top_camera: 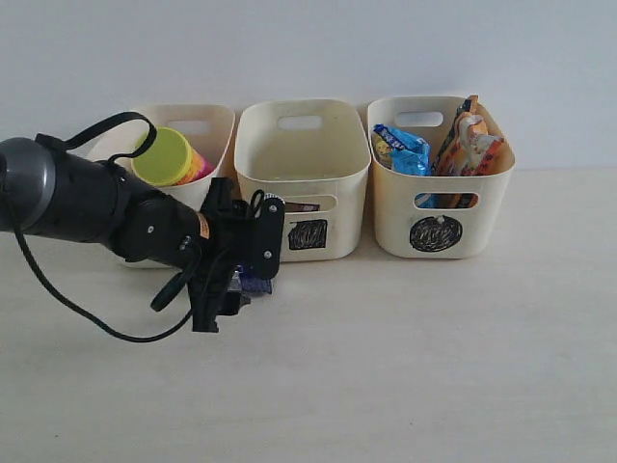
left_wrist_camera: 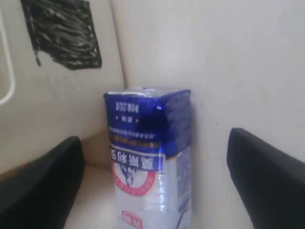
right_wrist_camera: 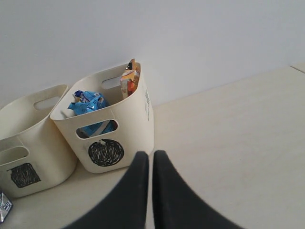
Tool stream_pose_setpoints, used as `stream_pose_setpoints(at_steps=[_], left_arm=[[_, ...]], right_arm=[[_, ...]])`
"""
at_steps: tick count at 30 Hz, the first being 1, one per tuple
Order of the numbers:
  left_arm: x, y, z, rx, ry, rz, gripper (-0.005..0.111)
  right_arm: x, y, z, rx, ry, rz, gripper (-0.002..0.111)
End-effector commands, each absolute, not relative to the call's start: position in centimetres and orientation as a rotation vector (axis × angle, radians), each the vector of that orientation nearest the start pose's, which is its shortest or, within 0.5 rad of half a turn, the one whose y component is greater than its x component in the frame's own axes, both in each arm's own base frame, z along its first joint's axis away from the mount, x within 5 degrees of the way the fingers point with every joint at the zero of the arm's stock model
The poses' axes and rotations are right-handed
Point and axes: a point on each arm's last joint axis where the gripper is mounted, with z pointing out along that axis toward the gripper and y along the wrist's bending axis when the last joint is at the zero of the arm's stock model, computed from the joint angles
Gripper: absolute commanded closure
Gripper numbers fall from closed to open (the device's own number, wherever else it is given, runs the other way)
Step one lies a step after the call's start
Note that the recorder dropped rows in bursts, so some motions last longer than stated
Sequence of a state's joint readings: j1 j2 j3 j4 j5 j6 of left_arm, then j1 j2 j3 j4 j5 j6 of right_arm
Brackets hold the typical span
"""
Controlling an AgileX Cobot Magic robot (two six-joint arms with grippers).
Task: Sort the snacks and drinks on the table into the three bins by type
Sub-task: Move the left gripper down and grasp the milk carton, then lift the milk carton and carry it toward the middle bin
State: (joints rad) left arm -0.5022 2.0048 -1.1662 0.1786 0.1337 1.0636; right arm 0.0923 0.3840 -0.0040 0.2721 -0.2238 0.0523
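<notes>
Circle bin (top_camera: 386, 207): bags (top_camera: 400, 149); leftmost bin (top_camera: 217, 121): tube (top_camera: 164, 157); left gripper (left_wrist_camera: 152, 136) agape astride carton (left_wrist_camera: 143, 167), seemingly contactless

Middle bin (top_camera: 289, 164): a black scribbled square (top_camera: 308, 234) on its near wall. Right bin (top_camera: 395, 207): a scribbled circle (top_camera: 436, 233). The carton (left_wrist_camera: 147, 157) shows white characters on a blue band above a red round emblem, too blurred to read.
</notes>
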Motion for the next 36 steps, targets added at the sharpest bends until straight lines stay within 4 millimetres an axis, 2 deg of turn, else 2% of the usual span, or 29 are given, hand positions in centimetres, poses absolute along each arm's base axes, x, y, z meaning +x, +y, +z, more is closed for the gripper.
stream_pose_setpoints(at_steps=[1,11,18,20,21,23,25,26,29,31,33,36], left_arm=[[37.0,-18.5,13.0,1.884,1.672,0.352,0.032],[38.9,-19.1,11.5,1.879,1.680,0.354,0.032],[39.2,-19.3,10.0,1.903,1.701,0.343,0.033],[39.1,-19.2,9.8,1.919,1.718,0.338,0.045],[39.0,-19.1,9.7,1.926,1.726,0.336,0.060],[38.8,-19.0,9.8,1.941,1.743,0.333,0.080],[38.7,-18.8,10.3,1.954,1.759,0.332,0.098],[38.5,-18.8,10.9,1.962,1.767,0.333,0.102],[38.1,-18.5,12.7,1.952,1.786,0.335,0.102],[37.7,-18.5,14.6,1.893,1.834,0.294,0.102],[36.8,-18.5,16.0,1.819,1.941,0.187,0.102],[35.3,-18.4,17.3,1.817,2.056,0.065,0.102]], right_arm=[[8.9,0.3,20.5,0.227,1.637,0.257,0.108],[8.9,0.3,20.5,0.227,1.637,0.257,0.108],[8.9,0.3,20.5,0.227,1.637,0.257,0.108],[8.9,0.3,20.5,0.227,1.637,0.257,0.108],[8.9,0.3,20.5,0.227,1.637,0.257,0.108],[8.9,0.3,20.5,0.227,1.637,0.257,0.108],[8.9,0.3,20.5,0.227,1.637,0.257,0.108],[8.9,0.3,20.5,0.227,1.637,0.257,0.108],[8.9,0.3,20.5,0.227,1.637,0.257,0.108],[8.9,0.3,20.5,0.227,1.637,0.257,0.108],[8.9,0.3,20.5,0.231,1.636,0.260,0.108],[8.9,0.3,20.5,0.233,1.636,0.261,0.108]])
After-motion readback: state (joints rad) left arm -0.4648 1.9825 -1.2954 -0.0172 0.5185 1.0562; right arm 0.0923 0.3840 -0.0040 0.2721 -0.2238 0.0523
